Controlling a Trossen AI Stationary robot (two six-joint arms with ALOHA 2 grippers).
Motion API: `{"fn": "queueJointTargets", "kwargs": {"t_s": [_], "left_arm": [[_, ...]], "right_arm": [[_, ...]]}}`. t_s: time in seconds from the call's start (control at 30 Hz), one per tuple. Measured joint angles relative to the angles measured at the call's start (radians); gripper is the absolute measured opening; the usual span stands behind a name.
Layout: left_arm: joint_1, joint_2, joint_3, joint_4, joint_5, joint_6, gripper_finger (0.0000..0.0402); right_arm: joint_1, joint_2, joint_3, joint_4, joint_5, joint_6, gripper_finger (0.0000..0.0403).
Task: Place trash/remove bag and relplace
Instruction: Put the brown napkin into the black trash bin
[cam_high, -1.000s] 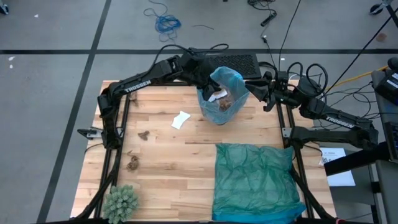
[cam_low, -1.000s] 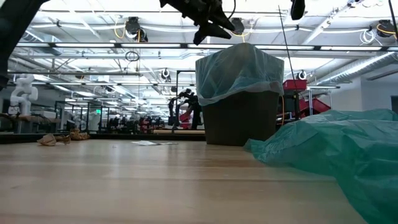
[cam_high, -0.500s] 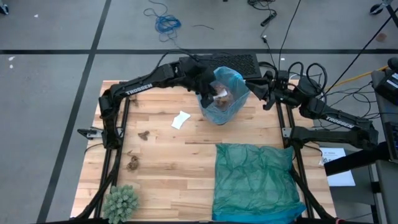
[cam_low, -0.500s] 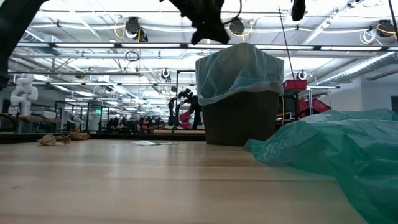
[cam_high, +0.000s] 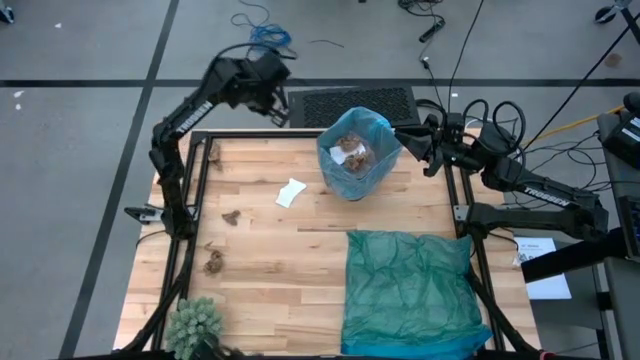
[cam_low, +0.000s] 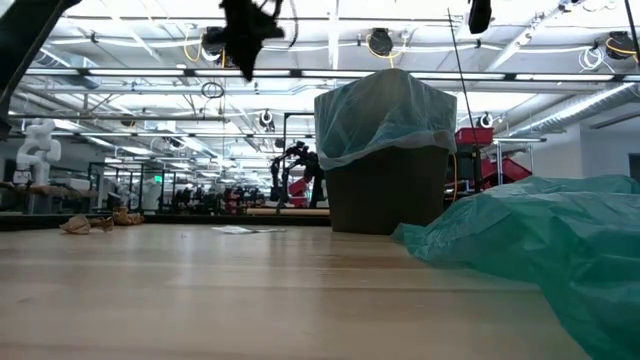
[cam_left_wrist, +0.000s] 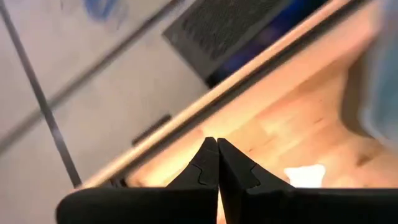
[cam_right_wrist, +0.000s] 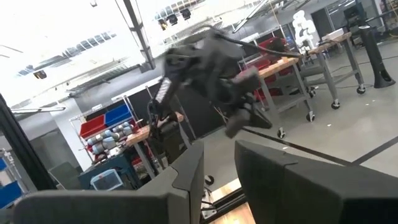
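Observation:
A dark bin (cam_low: 388, 195) lined with the light blue bag (cam_high: 372, 128) stands at the table's far middle. The bag's rim is folded over the bin's top (cam_low: 385, 115). Brown trash wads (cam_high: 352, 152) lie inside it. More trash lies on the table: a white scrap (cam_high: 291, 192) and three brown lumps (cam_high: 230, 217) (cam_high: 213, 263). My left gripper (cam_high: 279, 103) hangs shut and empty above the table's far edge, left of the bin; its fingertips (cam_left_wrist: 217, 146) meet. My right gripper (cam_high: 403, 136) waits just right of the bin, raised, open (cam_right_wrist: 219, 158), nothing between its fingers.
A darker teal bag (cam_high: 412, 290) lies spread over the near right of the table. A green spiky ball (cam_high: 193, 325) sits at the near left corner. A black mesh panel (cam_high: 350, 100) lies beyond the far edge. Bare wood shows in the table's middle (cam_high: 290, 240).
My left gripper has swung away from above the bin toward the table's far left, tipping to point more steeply down. Its fingers have shut on nothing. The bin and bag have stayed where they were.

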Motion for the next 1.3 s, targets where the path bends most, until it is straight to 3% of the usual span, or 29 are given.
{"fn": "queueJointTargets", "kwargs": {"t_s": [0.1, 0.37, 0.57, 0.67, 1.0, 1.23, 1.3], "left_arm": [[0.097, -0.006, -0.065, 0.007, 0.084, -0.015, 0.0001], [0.227, -0.006, -0.370, 0.114, 0.113, -0.092, 0.0001], [0.301, -0.005, -0.585, 0.139, -0.001, -0.169, 0.0000], [0.343, -0.005, -0.659, 0.154, -0.011, -0.182, 0.0000], [0.474, -0.005, -0.799, 0.222, -0.015, -0.122, 0.0000], [0.469, 0.028, -0.817, 0.253, -0.047, -0.074, 0.0000], [0.471, 0.032, -0.816, 0.243, -0.001, -0.105, 0.0000]], "right_arm": [[0.000, 0.000, 0.000, 0.000, 0.000, -0.004, 0.0084], [0.001, 0.000, 0.000, 0.004, -0.002, -0.006, 0.0084], [0.002, 0.000, 0.000, 0.010, -0.006, -0.006, 0.0084], [0.002, 0.000, 0.000, 0.010, -0.007, -0.005, 0.0084], [0.002, 0.000, 0.000, 0.010, -0.007, 0.005, 0.0084], [0.002, 0.000, 0.000, 0.008, -0.007, 0.013, 0.0084], [0.002, 0.000, 0.000, 0.007, -0.006, 0.013, 0.0084]]}}
